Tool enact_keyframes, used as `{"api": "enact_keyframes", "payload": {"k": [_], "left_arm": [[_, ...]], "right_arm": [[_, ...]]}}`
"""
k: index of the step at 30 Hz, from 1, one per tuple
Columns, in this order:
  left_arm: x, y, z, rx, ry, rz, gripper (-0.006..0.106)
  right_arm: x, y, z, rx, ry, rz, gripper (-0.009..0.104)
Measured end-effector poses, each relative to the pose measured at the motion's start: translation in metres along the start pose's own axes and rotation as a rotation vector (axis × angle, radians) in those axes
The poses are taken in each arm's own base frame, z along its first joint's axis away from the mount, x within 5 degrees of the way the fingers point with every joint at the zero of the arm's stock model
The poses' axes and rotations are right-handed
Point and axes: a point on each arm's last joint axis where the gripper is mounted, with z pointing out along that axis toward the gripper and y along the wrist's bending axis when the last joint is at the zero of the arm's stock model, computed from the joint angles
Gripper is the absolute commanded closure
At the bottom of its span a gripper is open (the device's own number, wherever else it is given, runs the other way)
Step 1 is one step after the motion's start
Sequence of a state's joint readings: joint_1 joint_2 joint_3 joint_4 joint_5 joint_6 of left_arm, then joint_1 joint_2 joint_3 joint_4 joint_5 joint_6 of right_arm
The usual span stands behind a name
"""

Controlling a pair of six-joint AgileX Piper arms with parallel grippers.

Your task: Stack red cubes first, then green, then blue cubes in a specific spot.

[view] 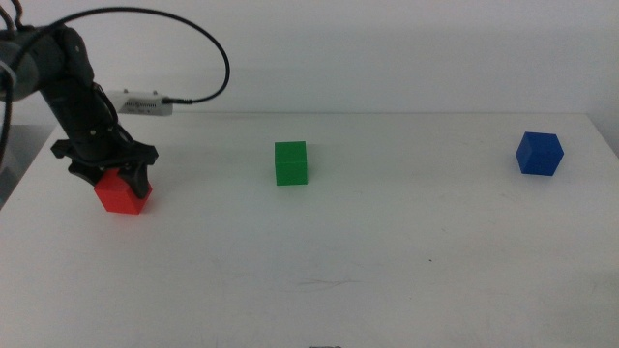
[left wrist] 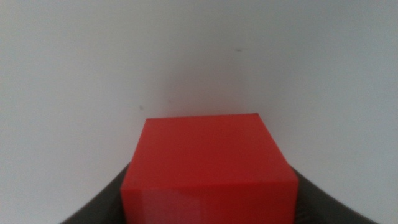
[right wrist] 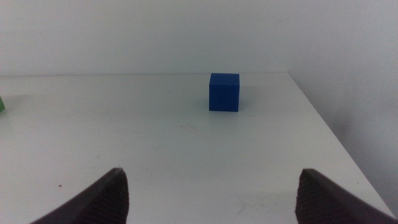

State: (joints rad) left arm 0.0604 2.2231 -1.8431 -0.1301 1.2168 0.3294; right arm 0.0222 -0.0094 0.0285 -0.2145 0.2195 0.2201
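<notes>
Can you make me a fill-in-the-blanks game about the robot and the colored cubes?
1. The left gripper has its jaws around the ____ cube.
2. The cube in the middle of the table is ____.
3. The right gripper has its jaws open and faces the ____ cube.
4. The number of cubes stacked on another cube is ____.

Missing words: red; green; blue; zero
</notes>
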Motion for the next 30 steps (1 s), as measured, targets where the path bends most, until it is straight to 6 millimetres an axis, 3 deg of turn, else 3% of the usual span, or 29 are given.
{"api": "enact_keyframes", "payload": {"k": [7, 14, 24, 30], "left_arm": [[0.024, -0.043, -0.042, -0.019, -0.022, -0.095, 0.083], [0.029, -0.116, -0.064, -0.039, -0.061, -0.23, 0.083], [0.034, -0.241, -0.027, -0.01, 0.012, -0.143, 0.083], [0.029, -0.29, -0.012, 0.009, 0.005, -0.09, 0.083]], "right_arm": [[0.0, 0.0, 0.0, 0.0, 0.0, 0.0, 0.001], [0.0, 0.0, 0.0, 0.0, 0.0, 0.0, 0.001], [0.0, 0.0, 0.0, 0.0, 0.0, 0.0, 0.001], [0.0, 0.0, 0.0, 0.0, 0.0, 0.0, 0.001]]}}
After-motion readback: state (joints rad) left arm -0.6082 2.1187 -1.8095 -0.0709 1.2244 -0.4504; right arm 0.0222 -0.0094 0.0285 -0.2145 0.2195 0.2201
